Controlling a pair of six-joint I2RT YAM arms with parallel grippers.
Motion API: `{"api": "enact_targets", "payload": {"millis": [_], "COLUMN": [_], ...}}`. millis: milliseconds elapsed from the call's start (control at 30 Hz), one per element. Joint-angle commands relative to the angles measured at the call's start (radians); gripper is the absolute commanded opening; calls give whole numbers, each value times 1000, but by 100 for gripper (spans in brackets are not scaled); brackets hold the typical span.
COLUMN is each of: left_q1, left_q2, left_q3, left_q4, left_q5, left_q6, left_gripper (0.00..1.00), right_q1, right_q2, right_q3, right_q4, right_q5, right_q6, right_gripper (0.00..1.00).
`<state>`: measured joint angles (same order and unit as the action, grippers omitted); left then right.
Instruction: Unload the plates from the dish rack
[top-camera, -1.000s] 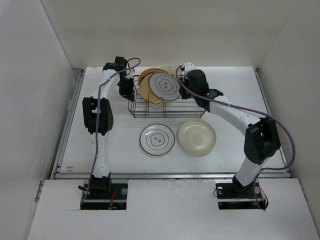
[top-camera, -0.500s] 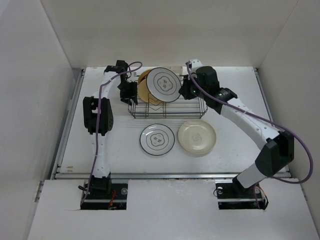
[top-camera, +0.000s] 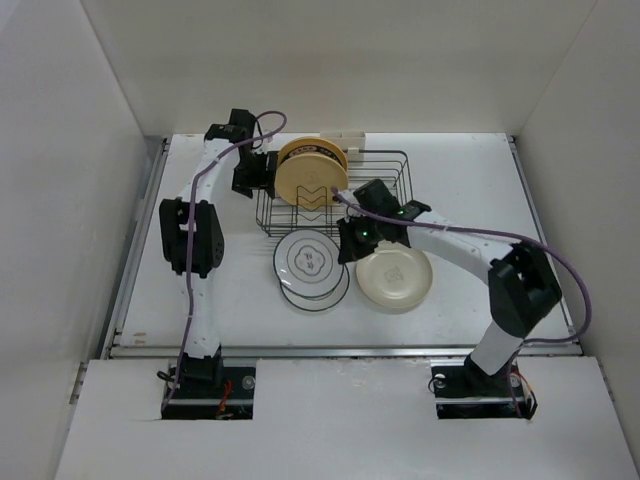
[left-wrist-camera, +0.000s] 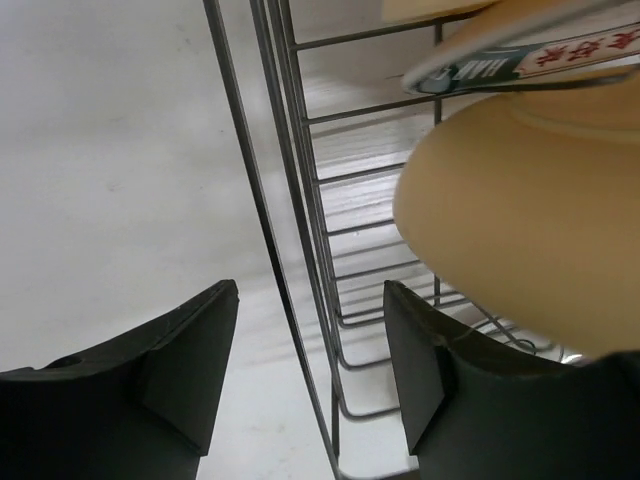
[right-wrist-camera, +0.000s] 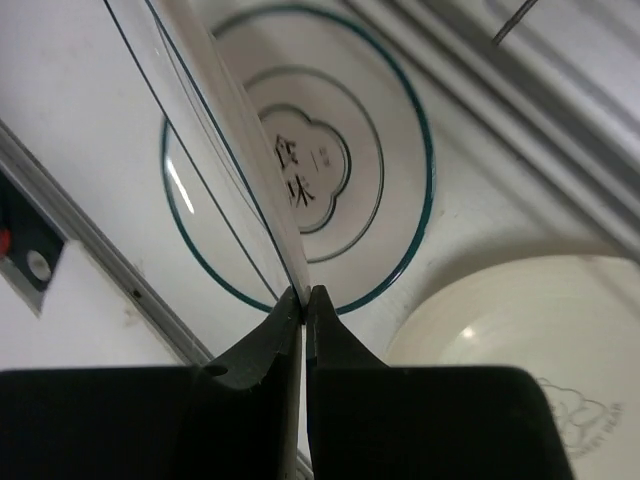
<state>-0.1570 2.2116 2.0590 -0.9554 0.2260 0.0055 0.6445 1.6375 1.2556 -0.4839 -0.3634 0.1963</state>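
Observation:
The dark wire dish rack (top-camera: 385, 200) (left-wrist-camera: 300, 200) stands at the back of the table. A yellow-orange plate (top-camera: 310, 180) (left-wrist-camera: 520, 230) stands upright in it, with a teal-patterned rim (left-wrist-camera: 520, 65) showing beside it. My left gripper (top-camera: 262, 172) (left-wrist-camera: 310, 350) is open at the rack's left side, and the side wires run between its fingers. My right gripper (top-camera: 347, 240) (right-wrist-camera: 303, 295) is shut on the rim of a white ringed plate (top-camera: 303, 258) (right-wrist-camera: 230, 130). That plate hangs tilted just above a second ringed plate (top-camera: 318, 300) (right-wrist-camera: 340, 170) lying flat on the table.
A cream plate (top-camera: 395, 278) (right-wrist-camera: 520, 330) lies flat to the right of the ringed plates, close to my right gripper. White walls enclose the table on three sides. A metal rail (top-camera: 340, 350) runs along the near edge.
My right arm has carried the ringed plate out of the rack and down over the flat ringed plate. My left gripper has opened at the rack's left side.

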Motion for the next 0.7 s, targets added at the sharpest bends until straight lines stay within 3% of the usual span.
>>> {"api": "enact_targets", "payload": {"millis": [0,100,133,267,300,367,467,667], "left_q1": [-13,-35,-35,-44,-44,-44,-53,-87], "left_q2": [-128,-167,-177,-240,-254,-283,-335,-273], "left_q3": [18,18,18,-3,-14,-60,-112,-31], "left_q4": [18,27,27,50,75,107,171,175], "left_q5": [-62,-112,-122,-122,-122,-113,-70,-50], "left_q6": [53,88,88,142,163,200,310,416], "left_gripper": [58,65,67,72,72,72,72,72], "right_q1": [24,24,24,34,46,57,66,66], "right_q2": [53,82,97,131,131,119,76,-57], "right_q3": [19,28,28,60,71,71,71,62], "right_q4": [-27,-12,-12,-48,-71,-81,-81,-53], "right_q5": [-37,-16,-16,53,94,136,170,227], "right_q6": [-12,-3,-3,-3,-3,-3,-3,-3], "right_gripper": [0,0,6,58,62,69,70,78]}}
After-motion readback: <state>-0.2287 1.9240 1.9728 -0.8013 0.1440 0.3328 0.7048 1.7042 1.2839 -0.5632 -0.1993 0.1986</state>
